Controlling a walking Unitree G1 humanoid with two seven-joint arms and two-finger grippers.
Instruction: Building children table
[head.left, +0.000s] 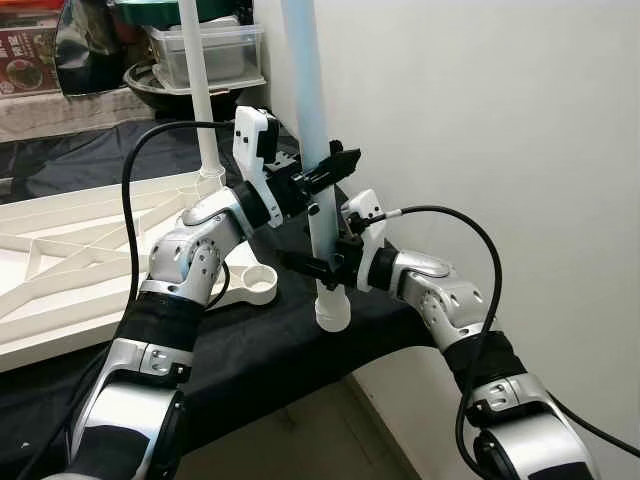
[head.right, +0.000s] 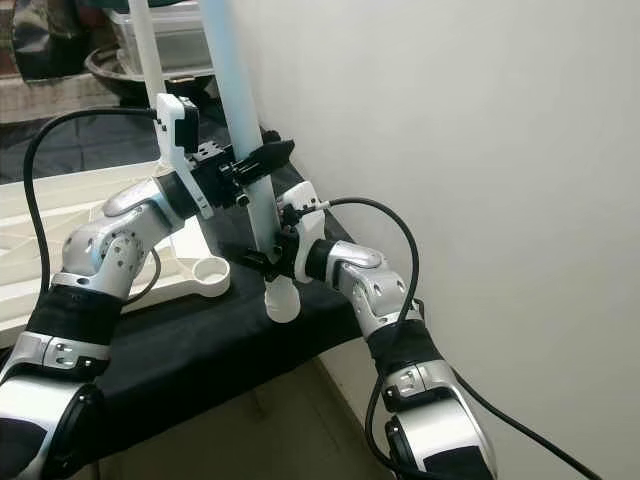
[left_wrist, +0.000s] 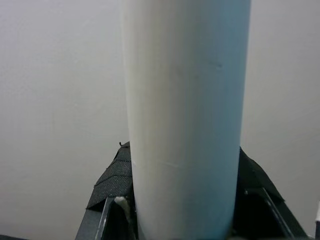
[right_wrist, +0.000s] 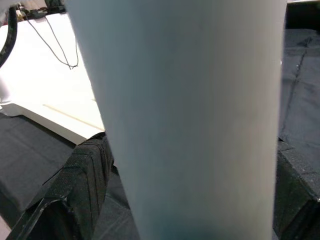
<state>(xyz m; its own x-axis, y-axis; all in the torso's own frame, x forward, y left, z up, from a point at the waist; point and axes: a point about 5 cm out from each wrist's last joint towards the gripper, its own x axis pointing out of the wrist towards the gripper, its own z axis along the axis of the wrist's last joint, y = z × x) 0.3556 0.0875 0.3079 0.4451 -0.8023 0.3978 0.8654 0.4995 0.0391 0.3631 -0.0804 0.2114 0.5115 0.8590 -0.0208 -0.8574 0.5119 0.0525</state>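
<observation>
Right end effector (head.left: 318, 266) clamped on the lower part of the pale blue table leg (head.left: 322, 220), just above its flared foot; left end effector (head.left: 322, 175) clamped on the same leg higher up. Two grips stacked on one pole, likely to keep it upright and stop it swinging while being brought to a mount. Leg held near vertical, foot (head.left: 333, 310) hovering over or resting on the black cloth (head.left: 280, 350) at the corner of the surface — contact not discernible. Just beside the foot, an empty round socket (head.left: 254, 281) on the corner of the upturned white tabletop (head.left: 70, 250), probably the target for this leg. Farther back, a second white leg (head.left: 200, 90) already standing in another corner socket. Top of the held leg cut off by the frame edge, so full length unknown. Wrist views too close: pale leg surface (left_wrist: 185, 120) flanked by dark finger pads (left_wrist: 112, 175), nothing of the socket. Beyond, a clear plastic bin (head.left: 205, 50) and clutter, partly cropped and hard to identify.
</observation>
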